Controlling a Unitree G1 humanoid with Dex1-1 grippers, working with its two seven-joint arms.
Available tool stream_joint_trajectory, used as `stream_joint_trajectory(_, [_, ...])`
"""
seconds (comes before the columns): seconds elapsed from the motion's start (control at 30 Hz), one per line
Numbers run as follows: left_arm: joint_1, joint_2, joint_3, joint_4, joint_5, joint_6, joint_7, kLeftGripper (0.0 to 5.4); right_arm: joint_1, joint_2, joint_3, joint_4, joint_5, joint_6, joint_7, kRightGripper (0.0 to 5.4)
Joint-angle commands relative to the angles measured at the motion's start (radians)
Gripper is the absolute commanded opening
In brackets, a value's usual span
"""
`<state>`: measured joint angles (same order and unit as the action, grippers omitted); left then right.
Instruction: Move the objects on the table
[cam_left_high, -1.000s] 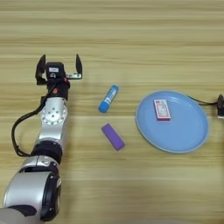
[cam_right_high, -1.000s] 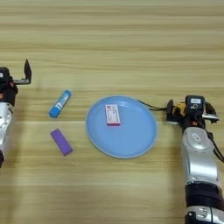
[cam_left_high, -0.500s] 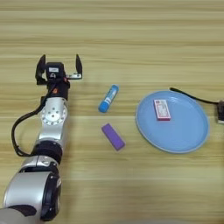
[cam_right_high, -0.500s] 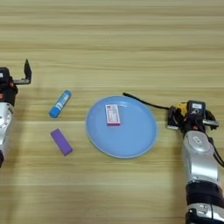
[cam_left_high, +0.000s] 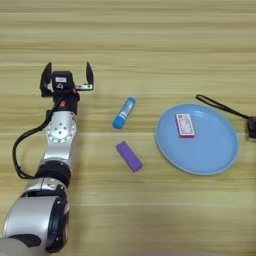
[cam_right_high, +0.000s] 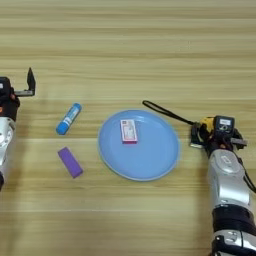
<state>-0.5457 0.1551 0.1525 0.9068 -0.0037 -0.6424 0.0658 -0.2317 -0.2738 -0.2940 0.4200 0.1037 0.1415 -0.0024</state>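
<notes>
My left gripper is held open above the table at the left, nothing between its fingers. To its right lies a blue-and-white glue stick, slanted. Below that is a purple block. My right gripper sits just right of the light-blue plate, shut on the yellow-and-black tape measure. The measure's black strap trails left past the plate's upper right rim.
A small red-and-white box lies on the plate, left of its centre. The left arm's black cable loops out beside its forearm.
The black strap has swung out to the left from the right gripper and now lies by the plate's rim. The right gripper has shifted slightly nearer. The left arm has not moved.
</notes>
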Motion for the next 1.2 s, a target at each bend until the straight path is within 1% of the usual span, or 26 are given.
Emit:
stream_joint_trajectory(0.03, [-0.006, 0.009, 0.001, 0.006, 0.002, 0.007, -0.001, 5.4, -0.004, 0.001, 0.004, 0.005, 0.01, 0.015, 0.014, 4.67])
stream_joint_trajectory(0.33, [-0.008, 0.012, 0.001, 0.012, 0.001, 0.006, -0.003, 5.4, 0.005, 0.008, 0.003, -0.024, 0.015, 0.004, 0.018, 4.62])
stream_joint_trajectory(0.43, [-0.009, 0.013, 0.001, 0.013, 0.001, 0.006, -0.003, 5.4, 0.014, 0.013, 0.006, -0.055, 0.014, -0.012, 0.02, 4.62])
stream_joint_trajectory(0.67, [-0.009, 0.012, -0.001, 0.014, 0.004, 0.004, -0.001, 5.4, 0.062, 0.038, 0.035, -0.24, 0.022, -0.048, 0.049, 4.62])
stream_joint_trajectory(0.87, [-0.007, 0.012, -0.003, 0.013, 0.007, 0.003, 0.001, 5.4, 0.111, 0.069, 0.06, -0.418, 0.04, -0.04, 0.07, 4.62])
stream_joint_trajectory(0.93, [-0.006, 0.012, -0.004, 0.012, 0.008, 0.003, 0.002, 5.4, 0.128, 0.076, 0.085, -0.466, 0.042, -0.034, 0.087, 4.62])
stream_joint_trajectory(0.97, [-0.006, 0.012, -0.005, 0.013, 0.009, 0.003, 0.002, 5.4, 0.139, 0.08, 0.109, -0.489, 0.04, -0.028, 0.103, 4.62])
stream_joint_trajectory(1.07, [-0.005, 0.011, -0.006, 0.012, 0.011, 0.002, 0.004, 5.4, 0.182, 0.083, 0.213, -0.559, 0.019, 0.007, 0.162, 4.62])
stream_joint_trajectory(1.13, [-0.005, 0.011, -0.007, 0.011, 0.012, 0.002, 0.006, 5.4, 0.212, 0.081, 0.276, -0.594, 0.02, 0.061, 0.201, 4.62])
stream_joint_trajectory(1.2, [-0.004, 0.01, -0.008, 0.01, 0.013, 0.003, 0.007, 5.4, 0.233, 0.085, 0.317, -0.617, 0.024, 0.103, 0.226, 4.62])
